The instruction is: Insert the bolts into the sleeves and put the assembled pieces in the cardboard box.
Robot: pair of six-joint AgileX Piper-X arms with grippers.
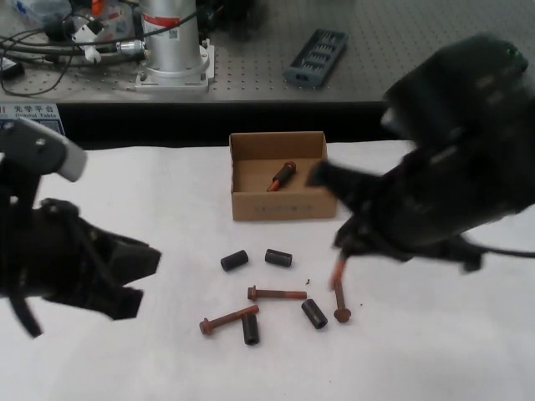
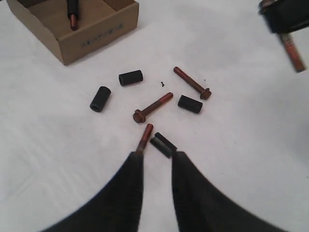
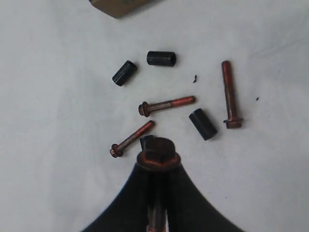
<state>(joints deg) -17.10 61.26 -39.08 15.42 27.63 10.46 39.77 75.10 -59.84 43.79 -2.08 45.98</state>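
Observation:
My right gripper [image 3: 158,170] is shut on a rusty bolt [image 3: 158,155], head outward, held above the white cloth; the same bolt [image 1: 338,269] hangs under that gripper [image 1: 344,247] right of the parts. Three bolts [image 1: 277,293] [image 1: 227,320] [image 1: 341,302] and several black sleeves [image 1: 235,261] [image 1: 278,258] [image 1: 314,313] lie loose in front of the cardboard box [image 1: 276,210]. One assembled piece [image 1: 282,176] lies inside the box. My left gripper [image 2: 157,158] is open and empty, just short of a sleeve [image 2: 163,145] and a bolt [image 2: 144,137].
The bench is covered with a white cloth [image 1: 167,192]. Behind it a perforated table carries a metal column base [image 1: 171,50], cables and a blue-grey tray [image 1: 316,55]. Free cloth lies left and right of the parts.

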